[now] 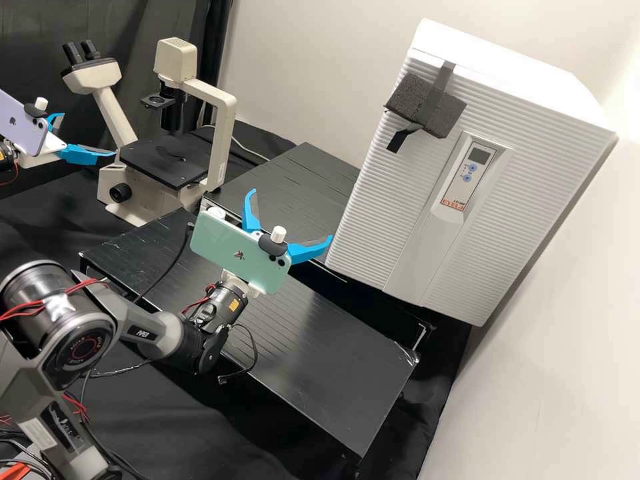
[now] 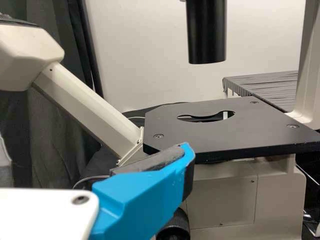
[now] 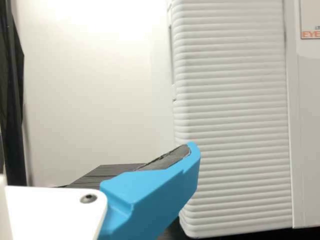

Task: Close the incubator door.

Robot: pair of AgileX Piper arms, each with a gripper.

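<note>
Two grippers stand wide in the high view. The right gripper (image 1: pixel 291 215) is over the black platform (image 1: pixel 320 340), its claw spread, with open room between the fingertips. One fingertip appears beside the lower side edge of the incubator door (image 1: pixel 373 200); whether they touch I cannot tell. In the right wrist view a blue finger (image 3: pixel 150 195) overlaps that ribbed edge, with bare wall past it.

The door faces the bench on the white incubator (image 1: pixel 520 73) and looks shut or nearly so; I cannot tell if it is fully home. Dark foam (image 1: pixel 437 110) hangs over its upper edge. The incubator's far side runs close along the wall (image 1: pixel 573 333).

The left gripper (image 1: pixel 87 135), also spread wide, has little clearance at the microscope (image 1: pixel 217 133).
</note>
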